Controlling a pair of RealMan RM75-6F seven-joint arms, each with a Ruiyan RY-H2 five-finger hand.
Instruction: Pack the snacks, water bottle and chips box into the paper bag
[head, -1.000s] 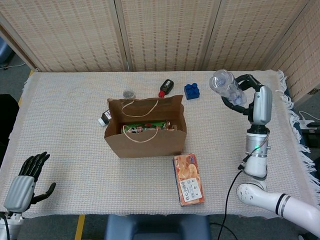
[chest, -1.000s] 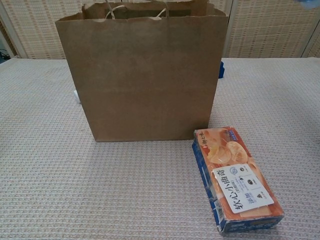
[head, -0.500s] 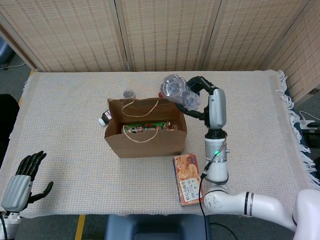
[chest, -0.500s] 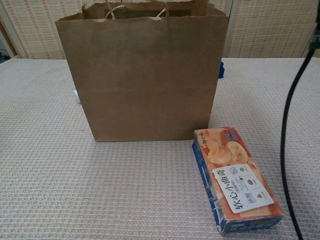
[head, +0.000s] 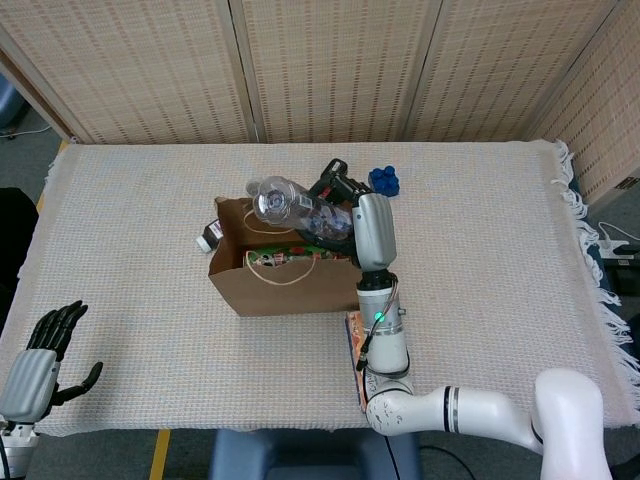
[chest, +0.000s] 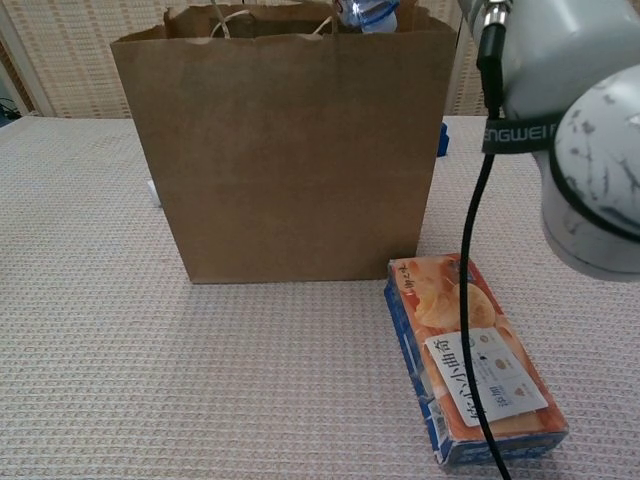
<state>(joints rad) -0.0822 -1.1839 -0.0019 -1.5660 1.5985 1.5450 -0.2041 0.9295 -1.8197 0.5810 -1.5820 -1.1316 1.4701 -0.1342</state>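
Note:
My right hand (head: 338, 205) grips a clear water bottle (head: 285, 203) and holds it tilted over the open top of the brown paper bag (head: 290, 272). In the chest view the bottle (chest: 366, 12) shows just above the bag (chest: 290, 150) rim. Green snack packs (head: 290, 252) lie inside the bag. The orange chips box (chest: 470, 358) lies flat on the table to the bag's front right, partly behind my right arm (head: 383, 330) in the head view. My left hand (head: 40, 355) hangs open at the table's near left corner, holding nothing.
A blue toy block (head: 385, 180) and a dark red-capped bottle (head: 329, 172) lie behind the bag. A small round jar (head: 257, 187) and another small bottle (head: 208, 237) sit at the bag's back left. A black cable (chest: 468, 300) hangs across the chips box.
My right hand carried the water bottle from the table's right side leftwards to above the bag opening. The left hand barely moved.

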